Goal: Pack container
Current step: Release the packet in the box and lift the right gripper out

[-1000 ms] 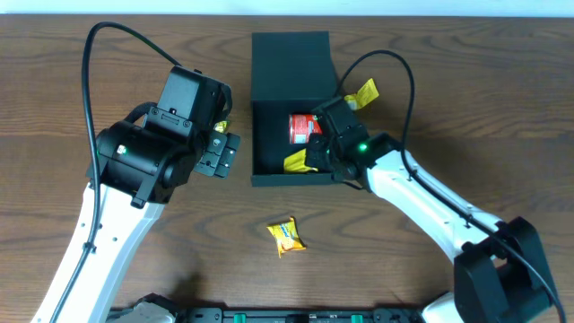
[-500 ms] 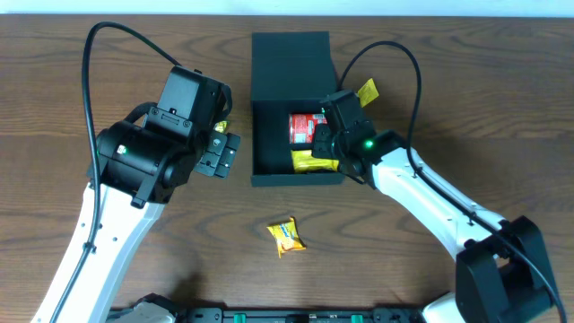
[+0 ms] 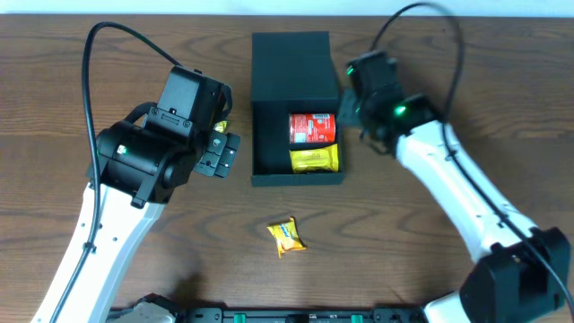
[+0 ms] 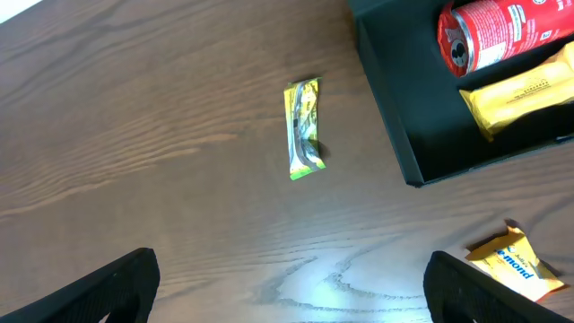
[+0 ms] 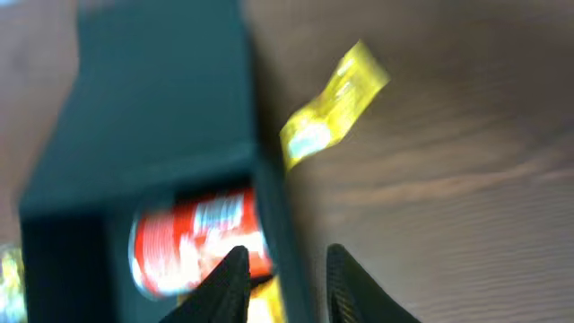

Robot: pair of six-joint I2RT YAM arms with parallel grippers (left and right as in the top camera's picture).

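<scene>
Container: your dark container point(image 3: 269, 135) lies mid-bench point(image 3: 377, 269); its flap lid point(image 3: 291, 63) is folded back at the far end and the compartment faces up
Inside: a red can point(image 3: 312, 128) lies on its side against the right wall; a yellow packet point(image 3: 314, 160) sits just beside it on the near side
Right jaws: apart, with nothing between them; in your right wrist view the container's right wall runs down between the two fingers point(image 5: 231, 278), so you're hanging right over that edge, can on the inner side and bare bench on the outer; that view is blurred, so I can't call the height
Right side, outside: a yellow sachet point(image 5: 336, 103) lies on the bench just beside the container's right wall, level with the lid
Left jaws: wide apart and empty; you're over bare bench to the left of the container, whose near-left corner shows upper right in your wrist view, apart from both fingers
Loose on the bench: a green-yellow sachet point(image 4: 305, 130) lies left of the container; an orange-yellow snack packet point(image 3: 286, 237) lies on the near side, clear of it
</scene>
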